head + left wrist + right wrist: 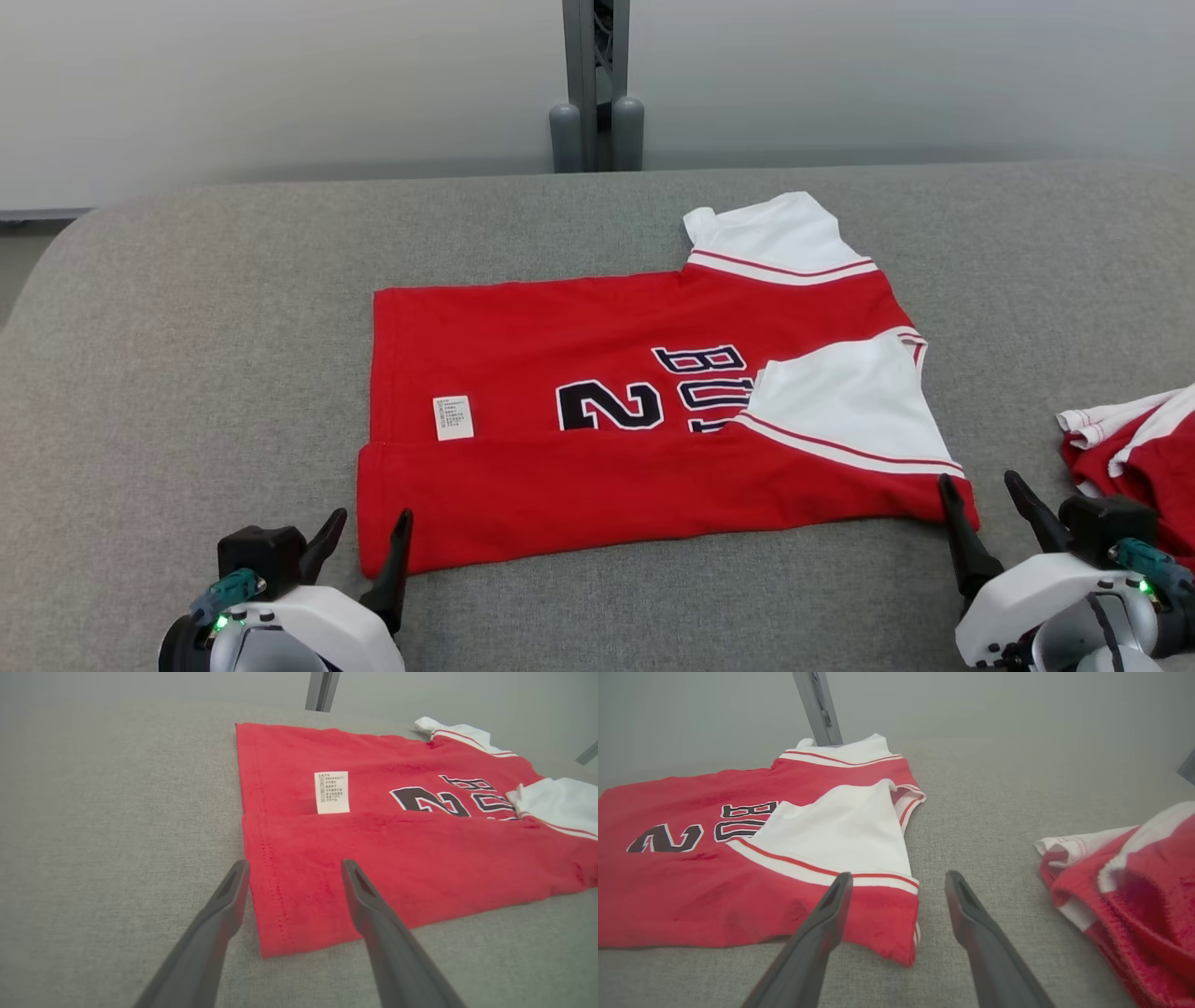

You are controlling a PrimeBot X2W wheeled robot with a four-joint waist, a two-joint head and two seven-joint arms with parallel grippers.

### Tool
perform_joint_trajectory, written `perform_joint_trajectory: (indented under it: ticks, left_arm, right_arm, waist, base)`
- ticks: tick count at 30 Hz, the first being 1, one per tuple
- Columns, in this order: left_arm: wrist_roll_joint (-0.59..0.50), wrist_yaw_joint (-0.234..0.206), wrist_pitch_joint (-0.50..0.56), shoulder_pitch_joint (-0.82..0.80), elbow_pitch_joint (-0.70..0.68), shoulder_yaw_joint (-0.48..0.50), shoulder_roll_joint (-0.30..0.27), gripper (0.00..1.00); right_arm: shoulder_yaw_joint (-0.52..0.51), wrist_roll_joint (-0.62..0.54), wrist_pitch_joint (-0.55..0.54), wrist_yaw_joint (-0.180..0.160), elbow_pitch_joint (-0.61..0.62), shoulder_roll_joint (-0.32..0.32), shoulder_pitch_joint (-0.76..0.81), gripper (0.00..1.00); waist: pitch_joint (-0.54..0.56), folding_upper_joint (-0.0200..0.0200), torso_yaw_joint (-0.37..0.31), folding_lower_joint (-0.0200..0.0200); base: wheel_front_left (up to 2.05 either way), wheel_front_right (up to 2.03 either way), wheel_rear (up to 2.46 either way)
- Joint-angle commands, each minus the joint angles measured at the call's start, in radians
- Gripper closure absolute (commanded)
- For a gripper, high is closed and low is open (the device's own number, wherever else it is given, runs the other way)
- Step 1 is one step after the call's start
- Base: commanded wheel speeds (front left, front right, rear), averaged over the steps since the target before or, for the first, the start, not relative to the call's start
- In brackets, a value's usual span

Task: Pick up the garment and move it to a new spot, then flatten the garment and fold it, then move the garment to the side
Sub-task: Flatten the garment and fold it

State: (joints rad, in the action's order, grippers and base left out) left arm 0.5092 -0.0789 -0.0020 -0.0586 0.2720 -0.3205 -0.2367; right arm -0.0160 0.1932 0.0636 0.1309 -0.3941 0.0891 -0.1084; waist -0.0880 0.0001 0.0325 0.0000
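Framing the garment's near corners, both grippers have their fingers spread and hold nothing. The left gripper [372, 515] straddles the near left corner, and the right gripper [977, 478] straddles the near right one. The garment [579, 355], a red jersey, lies flat mid-tabletop [187, 327] with its near long edge folded up below a white care label [453, 417]. One white sleeve [840, 401] is folded over the dark lettering; the other sleeve [775, 233] juts out at the far side. A bunched red-and-white cloth [1139, 439] lies apart on the right. Beyond stands a gray post [595, 84].
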Motion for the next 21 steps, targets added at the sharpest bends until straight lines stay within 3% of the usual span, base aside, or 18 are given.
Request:
perform_joint_trajectory:
  ticks: [1,15,16,17,18,21]
  left_arm:
    - [0.013,0.006,0.01,-0.033,0.024,0.006,0.0,0.0]
    - [0.096,0.022,0.095,-0.086,0.123,0.019,0.025,0.0]
    - [0.098,0.024,0.098,-0.088,0.123,0.02,0.027,0.24]
    - [0.1,0.025,0.098,-0.09,0.122,0.02,0.027,0.68]
    - [0.111,0.029,0.101,-0.089,0.119,0.022,0.03,1.0]
    - [0.121,0.035,0.118,-0.078,0.11,0.02,0.022,1.0]
  right_arm:
    - [0.01,0.012,0.014,0.0,-0.035,0.012,-0.036,0.0]
    - [0.088,0.082,-0.031,0.0,-0.213,0.015,-0.145,0.0]
    - [0.091,0.087,-0.027,0.0,-0.217,0.017,-0.149,0.51]
    - [0.095,0.095,-0.024,0.0,-0.222,0.016,-0.152,0.81]
    - [0.098,0.104,-0.022,0.0,-0.225,0.015,-0.153,1.0]
    - [0.099,0.131,-0.01,-0.001,-0.22,0.022,-0.152,1.0]
  waist:
    - [-0.04,-0.0001,0.002,0.0]
    - [-0.114,-0.0001,-0.001,0.0]
    - [-0.115,-0.0001,-0.001,0.0]
    - [-0.115,-0.0001,-0.001,0.0]
    - [-0.114,-0.0001,-0.001,0.0]
    - [-0.103,-0.0001,-0.003,0.0]
  base:
    - [0.0,0.0,0.0]
    - [0.0,0.0,0.0]
    - [0.0,0.0,0.0]
    - [0.0,0.0,0.0]
    - [0.0,0.0,0.0]
    - [0.0,0.0,0.0]
